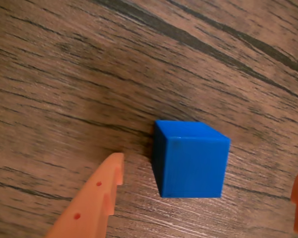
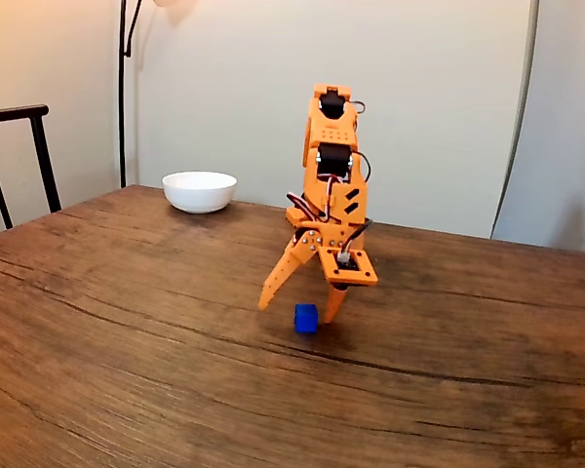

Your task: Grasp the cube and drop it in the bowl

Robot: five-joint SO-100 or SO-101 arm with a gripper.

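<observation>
Gripper (image 2: pixel 300 304) straddles cube (image 2: pixel 305 318), fingers apart, untouched: grasp step in hand. Next: close, lift, carry to bowl (image 2: pixel 200 191).

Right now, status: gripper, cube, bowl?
Gripper open, low, straddling cube, no contact. Cube on table, between fingers. Bowl at far edge, path clear.

The cube (image 2: pixel 305 318) is small, bright blue and matte, resting flat on the wooden table; in the wrist view (image 1: pixel 191 158) its top face and two side faces show, edges sharp. The bowl (image 2: pixel 200 191) is white, round, glossy and shallow, standing upright near the table's far edge, well apart from the cube, up and left in the fixed view.
</observation>
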